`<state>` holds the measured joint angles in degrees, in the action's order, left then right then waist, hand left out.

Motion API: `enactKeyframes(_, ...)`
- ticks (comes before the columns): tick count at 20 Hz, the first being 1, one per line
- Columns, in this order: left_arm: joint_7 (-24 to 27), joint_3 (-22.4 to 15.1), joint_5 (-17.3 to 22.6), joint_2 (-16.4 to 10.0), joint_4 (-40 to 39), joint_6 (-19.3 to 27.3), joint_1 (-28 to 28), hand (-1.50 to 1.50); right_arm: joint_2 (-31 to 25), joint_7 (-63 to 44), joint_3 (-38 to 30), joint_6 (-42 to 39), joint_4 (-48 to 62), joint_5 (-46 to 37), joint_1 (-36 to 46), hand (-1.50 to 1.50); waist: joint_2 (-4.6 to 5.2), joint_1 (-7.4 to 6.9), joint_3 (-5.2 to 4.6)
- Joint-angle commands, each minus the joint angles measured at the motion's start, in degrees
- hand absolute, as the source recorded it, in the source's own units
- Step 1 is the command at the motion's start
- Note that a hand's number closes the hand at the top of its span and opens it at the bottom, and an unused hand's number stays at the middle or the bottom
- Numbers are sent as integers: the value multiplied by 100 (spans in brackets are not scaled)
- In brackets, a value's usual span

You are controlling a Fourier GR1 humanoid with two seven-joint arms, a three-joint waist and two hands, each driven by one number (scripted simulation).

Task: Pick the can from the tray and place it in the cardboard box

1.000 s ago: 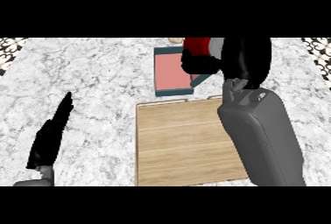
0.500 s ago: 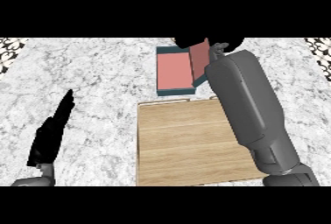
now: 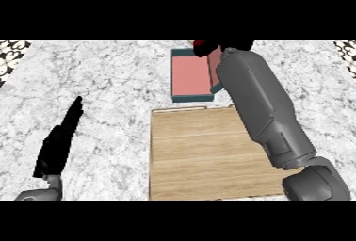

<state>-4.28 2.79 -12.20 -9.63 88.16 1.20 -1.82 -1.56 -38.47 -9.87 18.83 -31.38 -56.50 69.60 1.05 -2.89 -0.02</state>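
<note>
The worry is where the red can point(image 3: 201, 44) sits. Only a sliver of it shows, right at the far wall of the teal-walled box with the pink floor point(image 3: 191, 98), not clearly over the floor. If I let go here, I judge it could catch that far wall, tip, and end up on the white marbled counter point(image 3: 118, 84) beyond the box, where a round can would roll. My own grey right forearm point(image 3: 257, 103) adds a second risk. It lies just right of the box and hides part of its open right flap, so lowering without care might knock the box askew.

Of my right hand point(image 3: 238, 45) only a black scrap shows at the box's far edge, next to the red sliver. I cannot tell how far it is closed, or whether it truly has the can or is merely touching it.

The flat light-wood tray point(image 3: 201, 155), just on my side of the box, has nothing visible on its bare part.

My left hand point(image 3: 59, 141) rests flat and straight on the counter, well to the box's left and nearer me, holding nothing.
</note>
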Motion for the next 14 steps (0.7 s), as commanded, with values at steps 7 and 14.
enactKeyframes(7,-20,-55,-102,87,15,84,-16,0,76,812,-670,1484,915,433,341,-150,27,-62,3)
enactKeyframes(14,28,9,-10,102,36,61,42,0,82,1666,-1284,3037,331,1089,103,-150,2,-6,8)
